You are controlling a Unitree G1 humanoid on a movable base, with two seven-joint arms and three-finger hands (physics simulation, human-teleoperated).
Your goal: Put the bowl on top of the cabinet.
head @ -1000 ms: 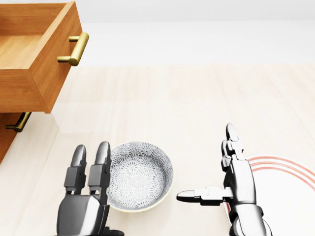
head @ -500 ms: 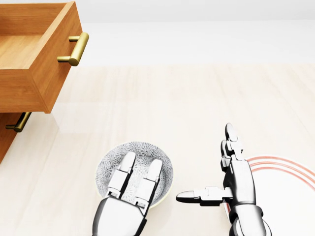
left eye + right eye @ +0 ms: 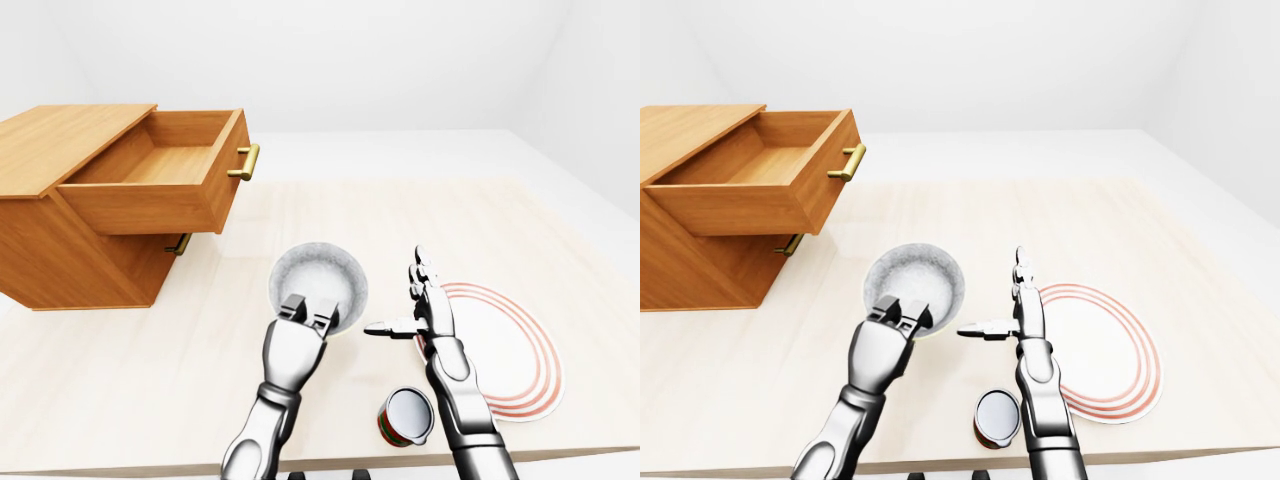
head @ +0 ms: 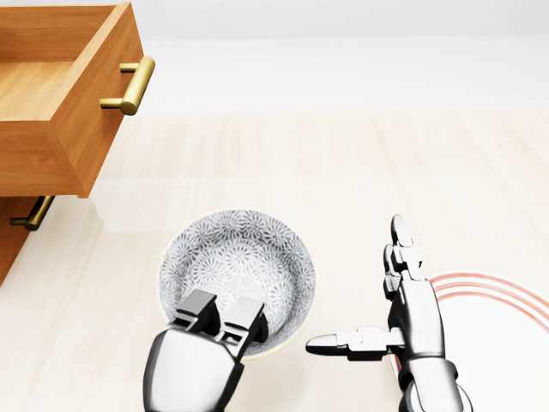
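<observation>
obstacle: open drawer (image 3: pixel 150 205) juts out | free: cabinet top (image 3: pixel 60 140) open above

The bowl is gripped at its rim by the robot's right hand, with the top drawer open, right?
No: the left hand grips the bowl at its rim, as the head view shows; the right hand is open, beside it. The top drawer is indeed open.

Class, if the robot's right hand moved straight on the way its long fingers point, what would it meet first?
Likely nothing: the right hand points toward the head view's top, across the bare pale wooden table, and that way looks free.
</observation>
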